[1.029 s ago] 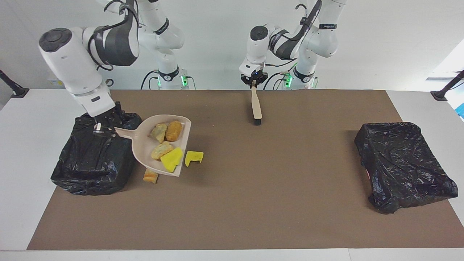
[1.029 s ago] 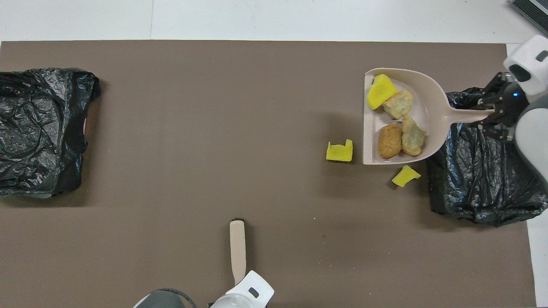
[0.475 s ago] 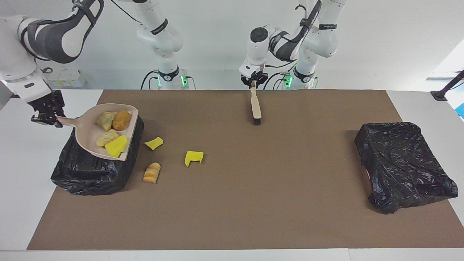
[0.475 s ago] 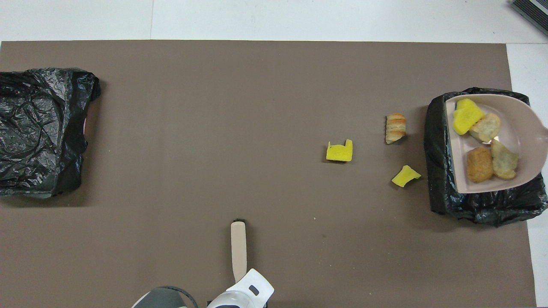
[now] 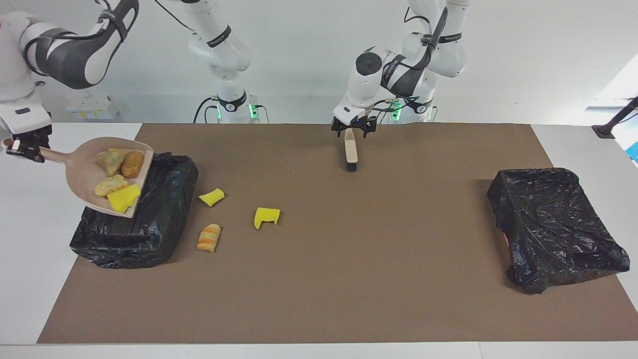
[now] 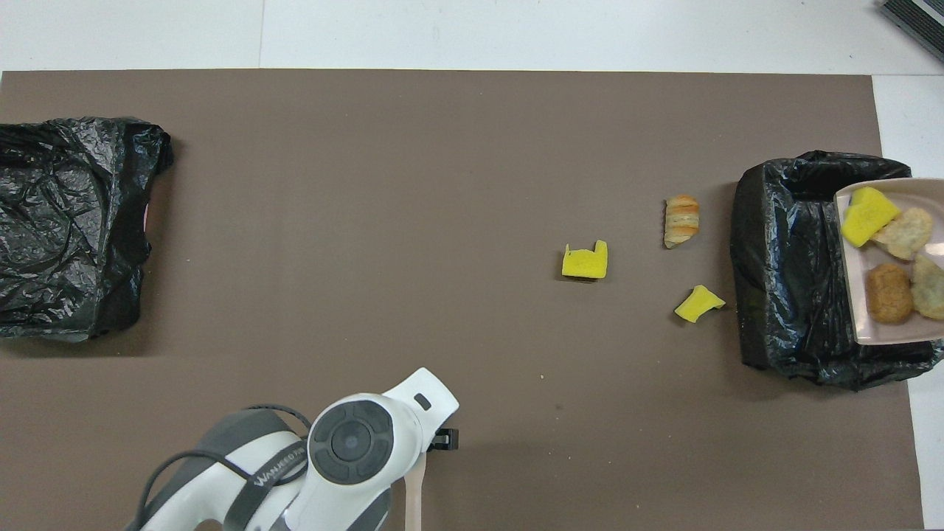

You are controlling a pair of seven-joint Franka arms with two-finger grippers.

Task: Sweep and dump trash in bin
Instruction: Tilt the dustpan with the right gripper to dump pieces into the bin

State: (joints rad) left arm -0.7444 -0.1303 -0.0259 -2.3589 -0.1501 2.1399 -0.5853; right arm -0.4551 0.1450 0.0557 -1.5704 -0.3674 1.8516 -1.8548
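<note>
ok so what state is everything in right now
black-bagged bin: open
beige plastic dustpan: tilted over that bin, four scraps inside
right gripper: shut on dustpan handle
beige brush: lying on mat
left gripper: open over brush handle
three scraps: loose on mat
other black-bagged bin: opening not visible

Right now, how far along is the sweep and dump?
Done: four scraps sit in the dustpan, swept up. In hand: the right gripper holds the dustpan by its handle, tilted over the black bin; nothing dumped yet. The left gripper is over the brush, fingers open. Left: three scraps on the mat, a bread roll and two yellow sponge chunks.
</note>
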